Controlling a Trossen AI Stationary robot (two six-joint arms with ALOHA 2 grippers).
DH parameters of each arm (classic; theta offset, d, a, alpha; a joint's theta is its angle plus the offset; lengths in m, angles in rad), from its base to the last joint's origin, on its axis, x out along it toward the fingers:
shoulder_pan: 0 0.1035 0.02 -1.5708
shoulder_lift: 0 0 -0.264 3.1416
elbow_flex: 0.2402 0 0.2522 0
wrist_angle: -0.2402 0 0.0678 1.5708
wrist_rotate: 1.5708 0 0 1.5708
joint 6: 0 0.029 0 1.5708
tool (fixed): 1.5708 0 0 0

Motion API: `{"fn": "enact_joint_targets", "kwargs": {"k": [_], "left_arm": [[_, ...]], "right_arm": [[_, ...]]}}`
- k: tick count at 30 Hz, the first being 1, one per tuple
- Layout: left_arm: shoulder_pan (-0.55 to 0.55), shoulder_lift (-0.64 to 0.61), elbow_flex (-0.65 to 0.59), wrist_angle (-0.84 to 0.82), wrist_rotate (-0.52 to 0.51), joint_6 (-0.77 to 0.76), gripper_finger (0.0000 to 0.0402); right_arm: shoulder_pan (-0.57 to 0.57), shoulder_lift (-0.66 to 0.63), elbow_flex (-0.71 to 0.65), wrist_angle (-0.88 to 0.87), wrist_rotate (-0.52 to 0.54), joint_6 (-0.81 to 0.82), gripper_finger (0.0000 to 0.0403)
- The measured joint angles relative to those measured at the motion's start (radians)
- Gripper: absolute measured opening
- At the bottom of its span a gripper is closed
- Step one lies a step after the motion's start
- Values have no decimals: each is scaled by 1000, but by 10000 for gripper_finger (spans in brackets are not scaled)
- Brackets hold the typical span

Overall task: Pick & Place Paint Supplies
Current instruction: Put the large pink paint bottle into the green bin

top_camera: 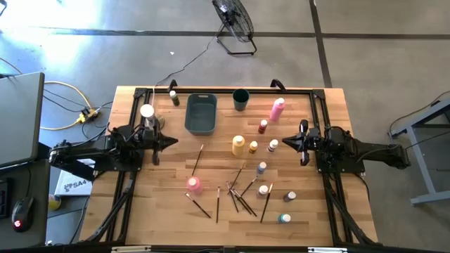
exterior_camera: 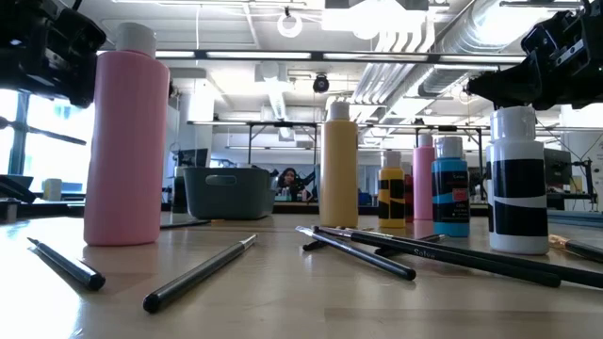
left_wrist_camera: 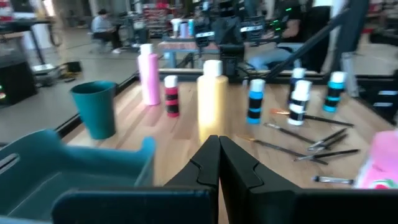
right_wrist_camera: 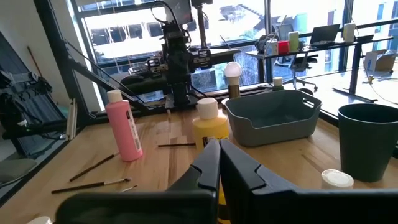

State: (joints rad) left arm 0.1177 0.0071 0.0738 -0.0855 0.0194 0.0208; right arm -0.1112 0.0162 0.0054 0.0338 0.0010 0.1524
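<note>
Paintbrushes (top_camera: 242, 195) lie scattered lower centre among plastic paint bottles (top_camera: 261, 169); left hand (top_camera: 171, 140) and right hand (top_camera: 287, 143) hover shut, empty.

Pink squeeze bottle (top_camera: 277, 109), white cap. Yellow squeeze bottle (top_camera: 238, 145), white cap. Grey-blue bin (top_camera: 200, 113). Dark teal cup (top_camera: 241, 99). Black-banded white small bottle (exterior_camera: 517, 181). Blue small bottle (exterior_camera: 450, 187). Dark-handled paintbrushes (top_camera: 239, 197). Light wood table (top_camera: 316, 211).
</note>
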Motion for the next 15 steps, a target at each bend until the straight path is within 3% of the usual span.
{"fn": "enact_joint_targets", "kwargs": {"k": [7,15], "left_arm": [[0,0,1,152,179,27,0],[0,0,2,223,186,26,0]], "right_arm": [[0,0,0,-1,0,0,3],[0,0,0,-1,0,0,3]]}}
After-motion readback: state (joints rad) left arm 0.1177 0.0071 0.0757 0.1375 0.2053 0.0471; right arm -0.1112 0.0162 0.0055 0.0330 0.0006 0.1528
